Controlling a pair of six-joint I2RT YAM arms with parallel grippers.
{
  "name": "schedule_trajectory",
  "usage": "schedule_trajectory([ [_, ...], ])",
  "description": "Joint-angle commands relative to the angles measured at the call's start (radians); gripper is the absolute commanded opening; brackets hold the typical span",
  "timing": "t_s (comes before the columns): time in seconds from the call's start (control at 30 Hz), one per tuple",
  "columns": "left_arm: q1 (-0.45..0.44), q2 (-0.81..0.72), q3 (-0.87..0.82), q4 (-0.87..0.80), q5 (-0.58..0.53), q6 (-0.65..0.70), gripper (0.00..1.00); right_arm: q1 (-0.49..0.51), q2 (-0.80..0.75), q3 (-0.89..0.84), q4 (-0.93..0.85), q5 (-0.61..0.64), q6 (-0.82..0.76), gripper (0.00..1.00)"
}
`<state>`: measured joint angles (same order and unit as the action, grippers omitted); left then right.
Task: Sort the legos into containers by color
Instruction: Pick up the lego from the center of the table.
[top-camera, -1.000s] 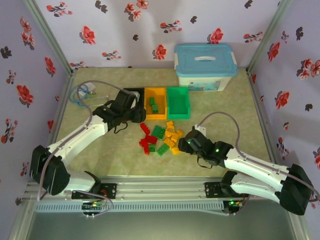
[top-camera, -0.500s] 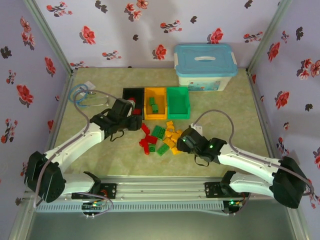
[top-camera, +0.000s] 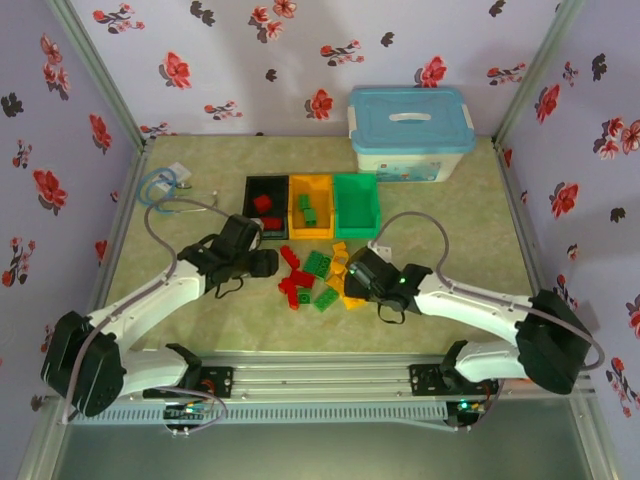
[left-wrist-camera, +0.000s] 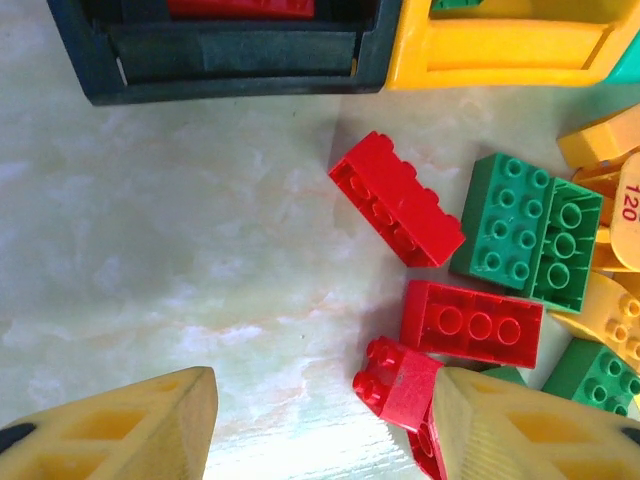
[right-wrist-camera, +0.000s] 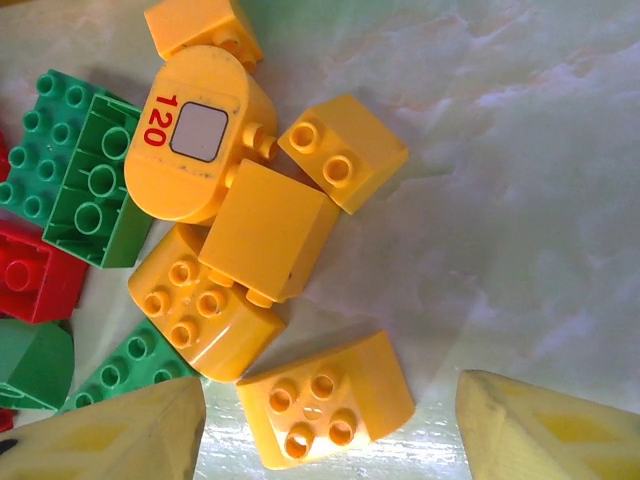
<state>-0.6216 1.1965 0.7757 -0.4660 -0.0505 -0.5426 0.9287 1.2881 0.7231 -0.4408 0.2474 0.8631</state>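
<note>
The legos (top-camera: 320, 275) are lying in a loose heap in the middle of the counter (top-camera: 460, 230), just near of the bins, with reds toward the left, greens in the middle and yellows toward the right. The bins are sitting side by side in a row: the black bin (top-camera: 268, 182) on the left, the yellow bin (top-camera: 311, 181) in the middle, the green bin (top-camera: 357, 205) on the right. Two red bricks (top-camera: 266, 212) are resting in the black bin and two green bricks (top-camera: 308, 211) in the yellow bin.

The left hand (top-camera: 270, 262) is hovering at the left edge of the heap, released, its fingers (left-wrist-camera: 130, 430) standing wide apart over bare counter. A small red brick (left-wrist-camera: 395, 380) is lying just beside one finger.

The right hand (top-camera: 350, 280) is hovering at the right edge of the heap, also released, its fingers straddling a yellow brick (right-wrist-camera: 325, 400) without touching it. Just beyond that brick, more yellows are crowding around a rounded yellow piece (right-wrist-camera: 200, 135) marked 120.

A box (top-camera: 410, 130) with a blue lid is standing at the far right of the counter, well apart from the heap.
</note>
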Motion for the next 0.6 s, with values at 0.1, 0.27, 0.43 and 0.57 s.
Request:
schedule_trajectory([
  [0.1, 0.008, -0.082, -0.084, 0.011, 0.008, -0.046, 0.60, -0.009, 0.120, 0.101, -0.038, 0.026, -0.015, 0.68],
  [0.27, 0.008, -0.140, -0.136, -0.009, 0.003, -0.055, 0.60, -0.019, 0.203, 0.152, -0.036, 0.018, -0.010, 0.66],
  [0.43, 0.008, -0.190, -0.171, -0.017, 0.000, -0.070, 0.60, -0.019, 0.261, 0.192, -0.035, 0.002, -0.011, 0.64],
  [0.57, 0.007, -0.216, -0.192, -0.016, 0.000, -0.083, 0.60, -0.020, 0.275, 0.215, -0.038, -0.007, -0.018, 0.64],
])
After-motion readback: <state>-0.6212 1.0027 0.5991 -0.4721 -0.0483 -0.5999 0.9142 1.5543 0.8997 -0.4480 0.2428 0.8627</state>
